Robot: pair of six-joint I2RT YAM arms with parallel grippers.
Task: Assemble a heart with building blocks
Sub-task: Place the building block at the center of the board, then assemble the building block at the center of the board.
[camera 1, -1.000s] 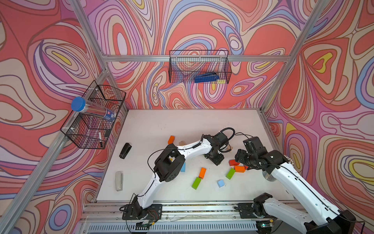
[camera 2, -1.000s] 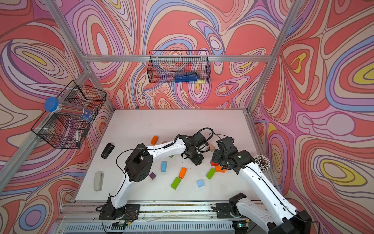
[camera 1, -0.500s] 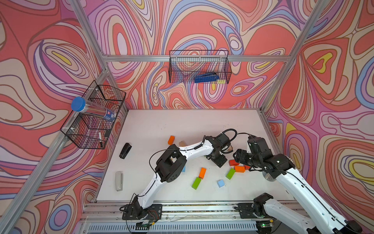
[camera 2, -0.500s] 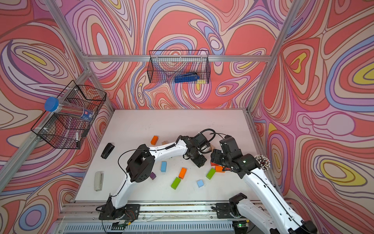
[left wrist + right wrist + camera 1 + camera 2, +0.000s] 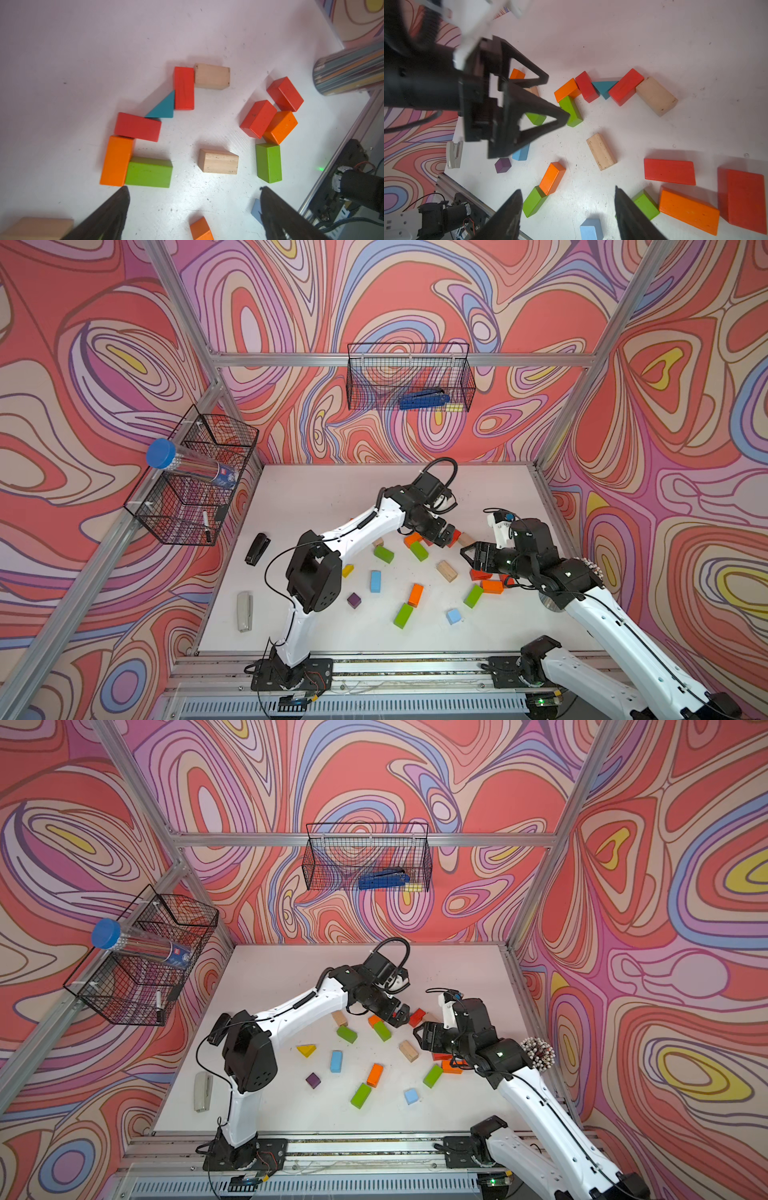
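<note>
White tabletop [image 5: 332,497] holds scattered building blocks [image 5: 416,594]; both jaws stand open, empty.

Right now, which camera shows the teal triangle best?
Left wrist view: the teal triangle lies in full view, against a red brick. The right wrist view shows it smaller. In both top views the left gripper hides it.

Twenty blocks [image 5: 446,571]; two arms [image 5: 365,522]; two wire baskets [image 5: 361,377]
</note>
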